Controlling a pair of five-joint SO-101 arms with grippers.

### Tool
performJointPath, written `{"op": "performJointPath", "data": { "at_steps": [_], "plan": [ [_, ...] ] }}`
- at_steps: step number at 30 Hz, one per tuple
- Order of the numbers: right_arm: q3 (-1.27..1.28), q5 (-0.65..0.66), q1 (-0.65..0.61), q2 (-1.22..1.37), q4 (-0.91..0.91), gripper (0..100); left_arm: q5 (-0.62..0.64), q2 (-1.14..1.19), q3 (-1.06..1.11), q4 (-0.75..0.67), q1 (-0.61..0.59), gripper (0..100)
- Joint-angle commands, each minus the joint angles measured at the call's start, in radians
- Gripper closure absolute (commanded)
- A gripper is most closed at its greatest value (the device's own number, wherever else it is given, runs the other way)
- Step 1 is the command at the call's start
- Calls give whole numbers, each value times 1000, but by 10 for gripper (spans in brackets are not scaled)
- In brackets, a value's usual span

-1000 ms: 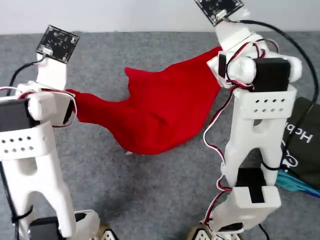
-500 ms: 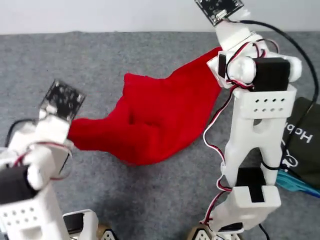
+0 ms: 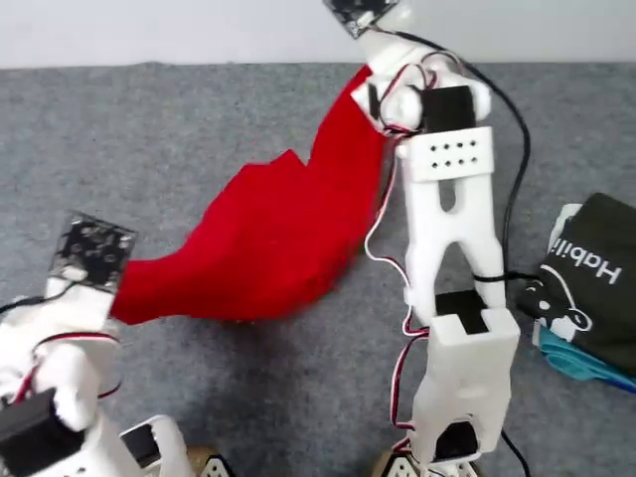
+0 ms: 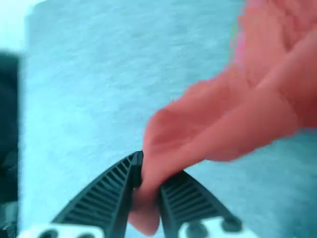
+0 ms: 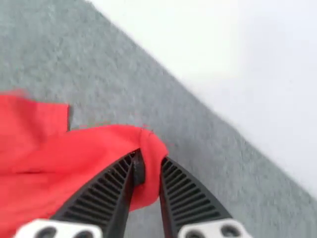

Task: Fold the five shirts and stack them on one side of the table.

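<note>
The red shirt (image 3: 268,248) is stretched over the grey desk (image 3: 179,129), with the left arm's fingers (image 4: 114,186) pinched tight on one end and the right arm's fingers (image 5: 111,191) pinched tight on the other end.

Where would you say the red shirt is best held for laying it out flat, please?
Hold the red shirt at its two opposite ends, each taken from the outer side. It is limp and spans diagonally between the left hand, shut on a bunched end, and the right hand, shut on an edge fold; gripping mid-cloth would likely bunch it.
</note>
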Motion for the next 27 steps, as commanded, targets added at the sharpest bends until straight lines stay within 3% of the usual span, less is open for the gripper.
{"op": "performJointPath", "data": {
  "at_steps": [1, 7, 12, 16, 22, 27],
  "plan": [
    [-46, 8, -18, 7, -70, 988, -46, -37, 1, -81, -127, 986],
    [-46, 6, -44, 160, -107, 983, -68, -49, 90, -55, -141, 986],
    [-49, -26, -59, 196, 44, 826, -68, -49, 168, -58, -144, 986],
    [-110, -104, -51, 143, 189, 780, -68, -48, 206, -58, -144, 986],
    [-222, -48, -90, 91, 509, 815, -57, -49, 294, -58, -146, 986],
    [-75, -14, -113, 38, 530, 965, 2, -48, 369, -91, -146, 986]
  ]
}}
